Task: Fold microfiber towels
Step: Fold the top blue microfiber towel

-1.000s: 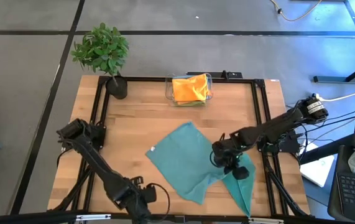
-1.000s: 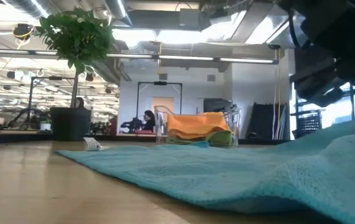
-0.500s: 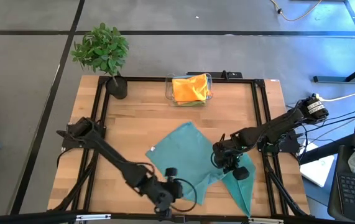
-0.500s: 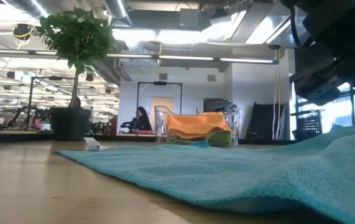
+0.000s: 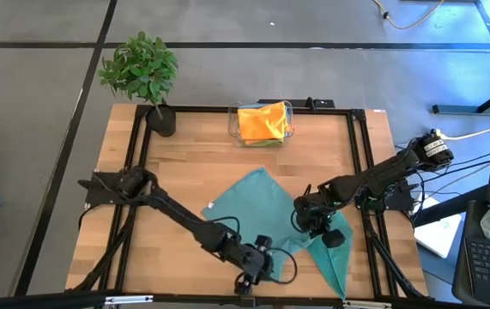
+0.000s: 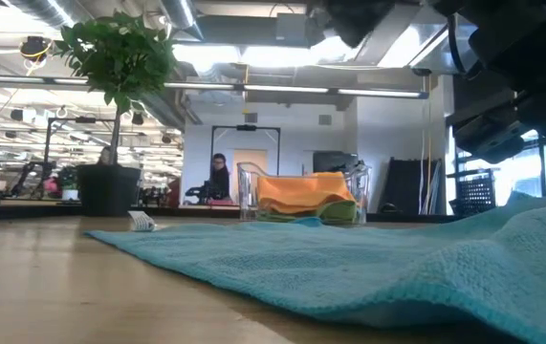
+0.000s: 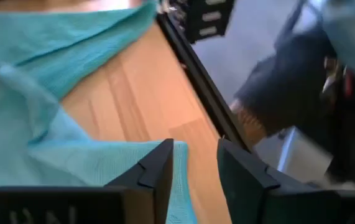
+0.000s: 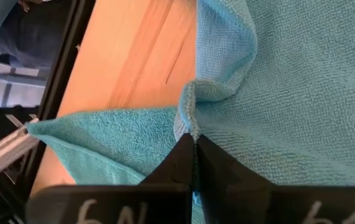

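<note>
The teal microfiber towel (image 5: 257,225) lies rumpled on the surface's (image 5: 184,172) near half: light, limp, clingy, best taken at a hemmed corner. The right pincer (image 8: 194,144) is clamped on a bunched edge; the left pincer (image 7: 194,163) stands parted, empty, over the near edge.

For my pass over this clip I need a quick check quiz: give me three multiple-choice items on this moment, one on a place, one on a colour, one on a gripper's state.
1. Where does the clear bin stand?
A. at the table's far edge, beside the potted plant
B. at the near edge
C. on the floor

2. What colour is the towel on top in the bin?
A. teal
B. orange
C. white

3. How is the right gripper?
A. wide open above the bin
B. out of view
C. shut on the teal towel

Answers:
1. A, the high view shows it at the far edge.
2. B, the orange towel fills its top.
3. C, its fingers pinch a fold of cloth.
</note>
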### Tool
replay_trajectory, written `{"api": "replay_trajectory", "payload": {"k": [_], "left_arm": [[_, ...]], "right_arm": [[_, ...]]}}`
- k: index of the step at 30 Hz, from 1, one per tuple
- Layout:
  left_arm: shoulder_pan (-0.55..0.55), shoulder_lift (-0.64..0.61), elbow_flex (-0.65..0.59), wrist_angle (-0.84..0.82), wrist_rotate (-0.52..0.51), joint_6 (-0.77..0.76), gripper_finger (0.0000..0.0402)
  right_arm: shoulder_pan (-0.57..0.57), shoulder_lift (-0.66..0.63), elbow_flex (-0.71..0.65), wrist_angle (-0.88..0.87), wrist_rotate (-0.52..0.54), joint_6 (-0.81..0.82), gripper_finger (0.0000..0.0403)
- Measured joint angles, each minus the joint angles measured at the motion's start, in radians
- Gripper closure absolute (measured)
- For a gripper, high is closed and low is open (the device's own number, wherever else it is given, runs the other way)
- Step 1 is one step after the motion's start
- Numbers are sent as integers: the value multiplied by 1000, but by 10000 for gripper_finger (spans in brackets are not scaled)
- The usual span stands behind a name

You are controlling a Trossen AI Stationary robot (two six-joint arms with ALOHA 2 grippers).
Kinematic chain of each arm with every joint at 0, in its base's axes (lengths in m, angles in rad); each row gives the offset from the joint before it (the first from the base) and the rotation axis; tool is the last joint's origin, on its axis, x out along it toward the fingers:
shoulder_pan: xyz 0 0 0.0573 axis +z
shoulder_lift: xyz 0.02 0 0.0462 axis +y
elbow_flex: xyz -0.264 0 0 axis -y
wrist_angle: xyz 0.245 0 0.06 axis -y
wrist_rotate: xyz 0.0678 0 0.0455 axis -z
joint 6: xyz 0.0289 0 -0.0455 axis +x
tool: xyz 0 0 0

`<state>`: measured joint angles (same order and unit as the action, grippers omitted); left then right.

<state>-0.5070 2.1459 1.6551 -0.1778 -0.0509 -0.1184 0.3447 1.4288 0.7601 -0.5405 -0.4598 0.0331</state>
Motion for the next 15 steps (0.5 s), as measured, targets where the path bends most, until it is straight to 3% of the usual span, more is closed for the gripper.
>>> {"api": "replay_trajectory", "payload": {"k": [10,15], "left_arm": [[18,126,78,-11,-40,187,279],[28,161,89,-24,4,234,280]], "right_arm": [[6,0,0,-6,7,-17,391],[22,0,0,0,7,-19,391]]}}
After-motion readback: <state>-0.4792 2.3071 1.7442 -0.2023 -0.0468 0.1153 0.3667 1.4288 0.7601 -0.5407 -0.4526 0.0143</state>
